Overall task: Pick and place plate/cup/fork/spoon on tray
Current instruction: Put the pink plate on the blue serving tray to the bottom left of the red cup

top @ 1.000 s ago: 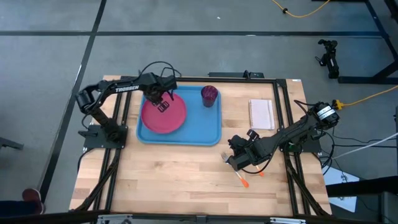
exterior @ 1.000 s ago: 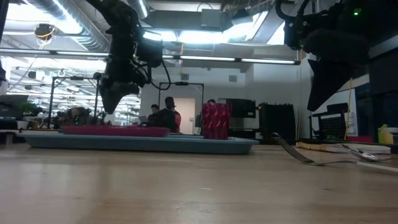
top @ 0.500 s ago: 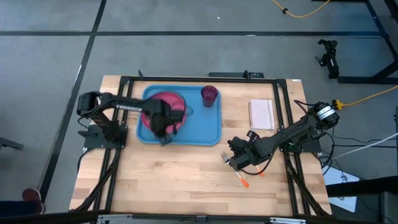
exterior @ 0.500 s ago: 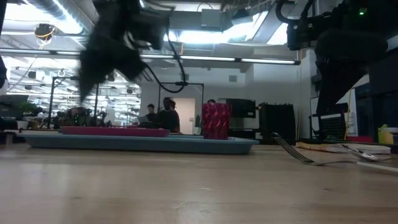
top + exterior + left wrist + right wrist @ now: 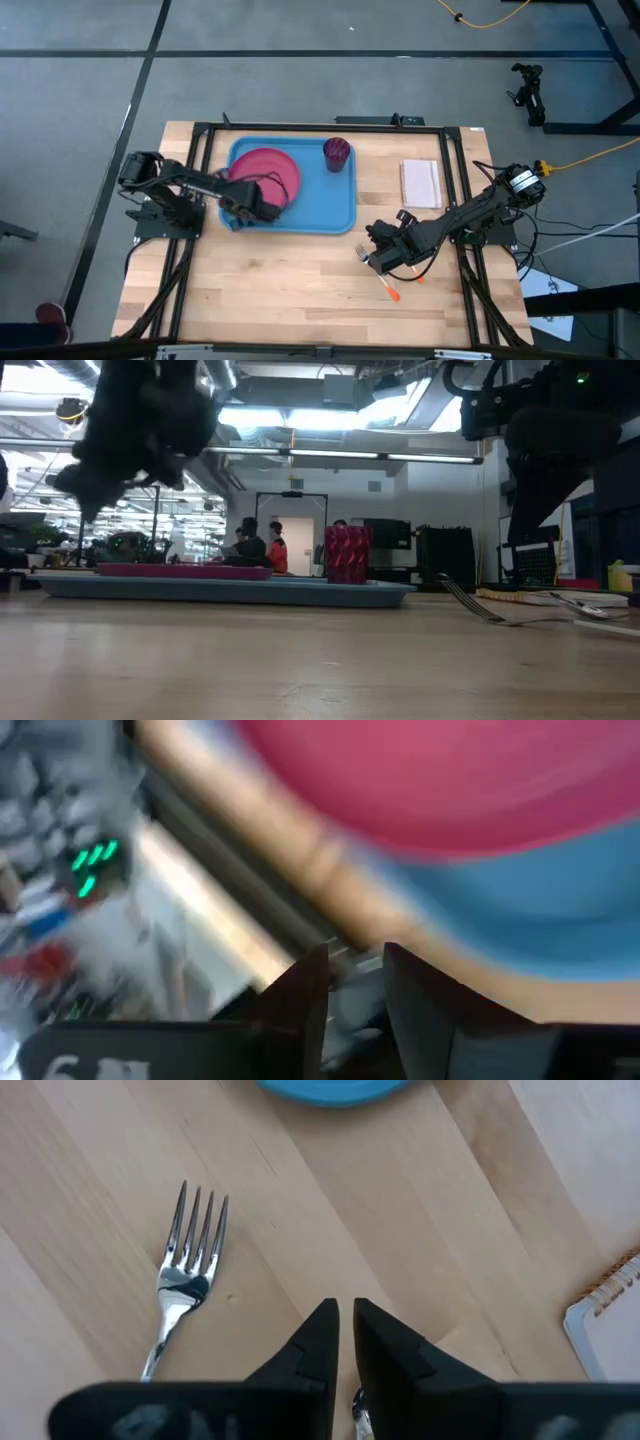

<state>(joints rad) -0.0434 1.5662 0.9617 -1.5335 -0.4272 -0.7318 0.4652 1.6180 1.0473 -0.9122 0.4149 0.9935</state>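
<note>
flat pink-red plate (image 5: 265,179) – on blue tray (image 5: 330,205)

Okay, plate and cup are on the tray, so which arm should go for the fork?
The right arm. Its claw hangs right by the fork, fingers nearly together and empty. The left claw is across the table at the tray edge beside the plate.

You have the plate (image 5: 264,174) and cup (image 5: 337,152) on the tray (image 5: 325,205); the fork (image 5: 186,1276) lies right of it.
</note>
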